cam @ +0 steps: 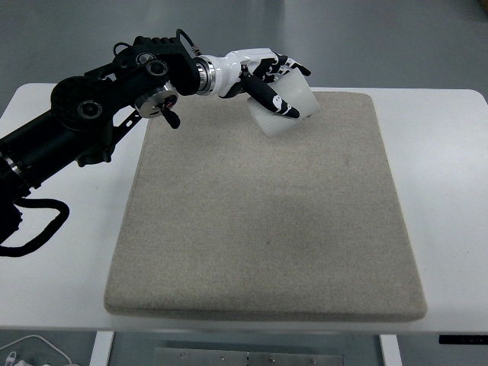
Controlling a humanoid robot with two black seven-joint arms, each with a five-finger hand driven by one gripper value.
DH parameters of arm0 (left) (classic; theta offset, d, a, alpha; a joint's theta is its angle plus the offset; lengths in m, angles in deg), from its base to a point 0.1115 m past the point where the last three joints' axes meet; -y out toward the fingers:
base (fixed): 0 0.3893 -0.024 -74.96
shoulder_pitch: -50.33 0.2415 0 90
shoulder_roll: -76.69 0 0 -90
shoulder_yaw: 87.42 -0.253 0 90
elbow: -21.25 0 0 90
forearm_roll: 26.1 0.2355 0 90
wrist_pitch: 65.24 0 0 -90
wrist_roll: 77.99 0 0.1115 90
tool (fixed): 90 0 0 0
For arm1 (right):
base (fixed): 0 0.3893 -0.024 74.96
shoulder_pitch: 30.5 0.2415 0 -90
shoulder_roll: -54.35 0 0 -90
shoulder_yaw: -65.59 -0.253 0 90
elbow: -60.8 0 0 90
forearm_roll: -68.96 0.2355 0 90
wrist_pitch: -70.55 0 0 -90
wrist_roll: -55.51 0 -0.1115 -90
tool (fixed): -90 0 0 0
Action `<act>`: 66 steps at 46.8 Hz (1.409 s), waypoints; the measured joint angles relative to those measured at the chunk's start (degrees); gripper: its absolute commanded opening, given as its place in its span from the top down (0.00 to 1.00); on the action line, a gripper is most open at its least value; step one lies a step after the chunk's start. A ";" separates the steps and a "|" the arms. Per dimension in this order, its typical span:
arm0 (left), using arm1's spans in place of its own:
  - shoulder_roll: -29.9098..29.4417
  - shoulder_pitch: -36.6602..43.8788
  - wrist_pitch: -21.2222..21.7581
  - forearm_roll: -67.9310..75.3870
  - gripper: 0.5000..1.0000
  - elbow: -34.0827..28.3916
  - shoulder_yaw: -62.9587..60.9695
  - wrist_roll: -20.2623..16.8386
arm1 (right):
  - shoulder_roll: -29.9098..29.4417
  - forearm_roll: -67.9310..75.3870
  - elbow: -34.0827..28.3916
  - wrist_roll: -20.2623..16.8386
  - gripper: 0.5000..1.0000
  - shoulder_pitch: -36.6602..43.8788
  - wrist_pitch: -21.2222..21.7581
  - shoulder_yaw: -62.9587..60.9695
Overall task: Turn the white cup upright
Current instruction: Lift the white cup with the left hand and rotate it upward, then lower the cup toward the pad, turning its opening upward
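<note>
A: Item one, the support?
B: White table (pixel 446 191), rounded corners, filling most of the frame; grey floor shows past its far edge at the top.

A: What lies directly on it?
B: One beige mat (pixel 267 221), rectangular, centred, covering most of the top. A black cable loop (pixel 34 225) hangs from the robot's arm at the left edge.

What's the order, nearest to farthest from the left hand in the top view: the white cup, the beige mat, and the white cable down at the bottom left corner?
From the left hand:
1. white cup, gripped in its fingers at the mat's far edge.
2. beige mat, directly beneath the cup.
3. white cable, off the table at the near left corner.
</note>
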 measured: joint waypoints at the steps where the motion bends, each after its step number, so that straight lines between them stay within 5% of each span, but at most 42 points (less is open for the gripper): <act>1: -0.15 0.01 -0.01 -0.81 0.59 -0.23 0.42 -0.41 | 0.00 0.00 0.00 0.00 0.14 0.00 0.00 0.00; 20: -1.36 1.60 -1.56 -15.58 0.59 -3.62 8.76 -7.21 | 0.00 0.00 0.00 0.01 0.14 0.01 -0.01 0.01; 28: -1.62 3.36 -3.69 -17.07 0.59 -5.58 9.89 -12.72 | 0.00 0.00 -0.02 0.01 0.14 0.00 0.00 -0.01; 66: -4.49 10.88 -8.37 -14.64 0.59 -16.74 5.81 -49.85 | 0.00 0.00 0.00 0.01 0.14 0.00 0.02 -0.02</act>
